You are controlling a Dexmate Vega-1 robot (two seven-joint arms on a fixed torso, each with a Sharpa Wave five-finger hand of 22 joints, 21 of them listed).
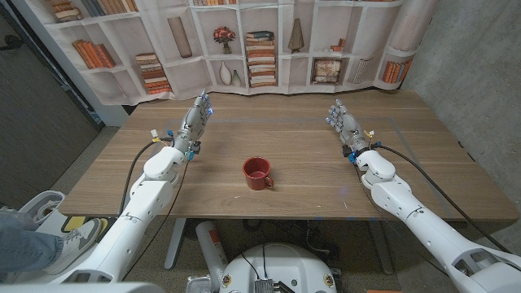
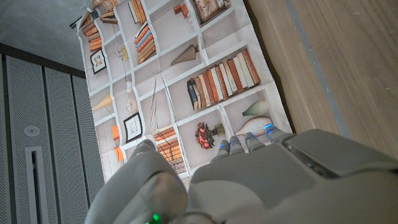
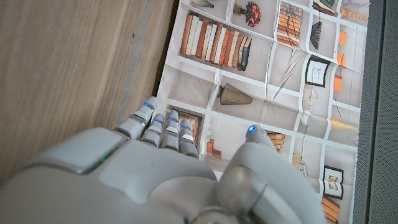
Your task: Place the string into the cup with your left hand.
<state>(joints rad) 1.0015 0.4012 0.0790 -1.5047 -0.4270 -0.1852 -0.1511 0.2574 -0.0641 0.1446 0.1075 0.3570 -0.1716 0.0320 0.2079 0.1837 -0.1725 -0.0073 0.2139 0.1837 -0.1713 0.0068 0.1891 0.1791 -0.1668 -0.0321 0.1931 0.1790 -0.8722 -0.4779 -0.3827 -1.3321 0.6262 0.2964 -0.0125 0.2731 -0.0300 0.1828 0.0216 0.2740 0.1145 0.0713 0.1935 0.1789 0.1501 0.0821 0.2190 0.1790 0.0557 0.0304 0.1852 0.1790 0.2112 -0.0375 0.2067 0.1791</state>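
A red cup with a handle stands upright on the wooden table, near the middle and toward the front edge. My left hand is raised over the table's far left part, well behind and to the left of the cup, fingers stretched out and holding nothing. From the left wrist view, the left hand has its fingers straight and its thumb apart. My right hand is held up on the far right side, fingers extended and empty. The right hand looks the same in the right wrist view.
A curtain printed with bookshelves hangs just behind the table's far edge. A person's leg and shoe show at the lower left, beside the table. A grey wall stands at the right.
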